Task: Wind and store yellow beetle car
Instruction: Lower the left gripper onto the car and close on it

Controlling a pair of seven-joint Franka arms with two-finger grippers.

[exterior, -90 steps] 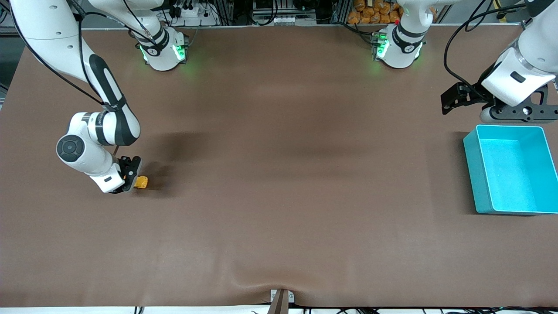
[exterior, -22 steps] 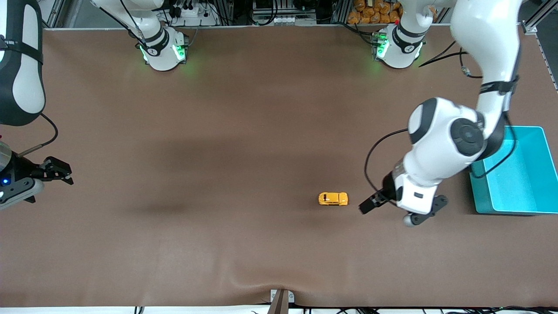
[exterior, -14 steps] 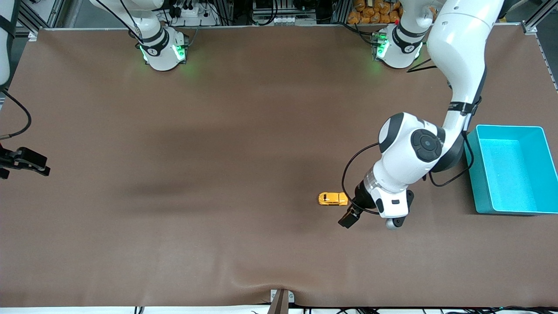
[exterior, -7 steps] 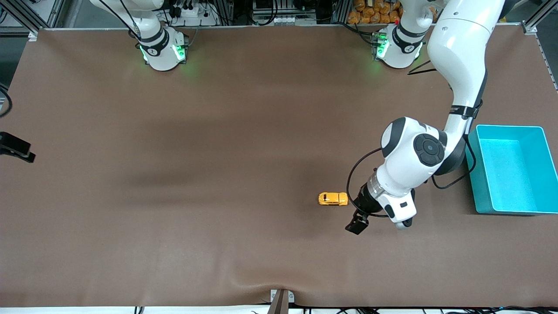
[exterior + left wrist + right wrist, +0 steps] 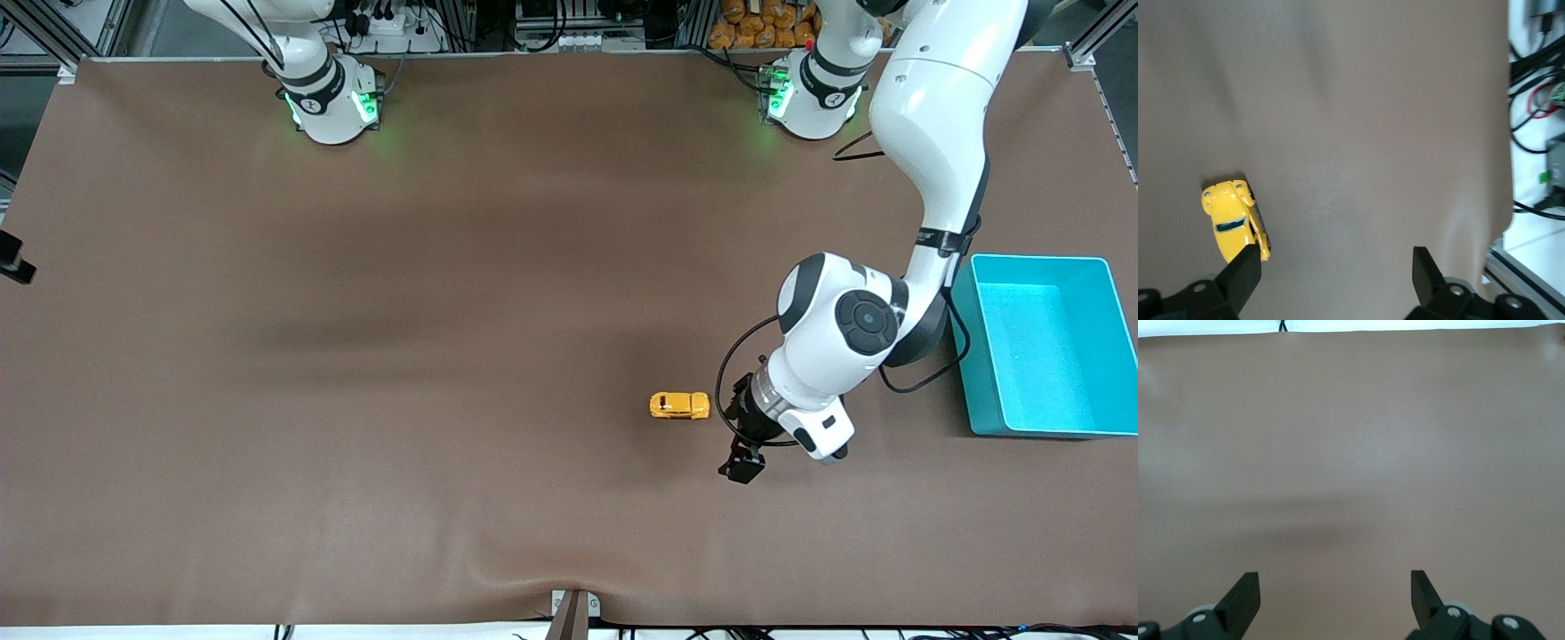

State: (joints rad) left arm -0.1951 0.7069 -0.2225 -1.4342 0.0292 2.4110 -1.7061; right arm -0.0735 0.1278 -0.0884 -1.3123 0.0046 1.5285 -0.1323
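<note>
Yellow beetle car (image 5: 679,405) upright on worktop (image 5: 444,356), well apart from teal bin (image 5: 1098,267) at left arm's end. Left end effector (image 5: 741,440) just beside car, fingers spread wide, holding nothing, not yet straddling it. Best to centre over car body, align fingers across its sides, drop low, then close. Right end effector (image 5: 1335,597) wide open, empty, waiting at right arm's end.

yellow beetle car (image 5: 679,405) (image 5: 1233,223), upright on its wheels, on table
</note>
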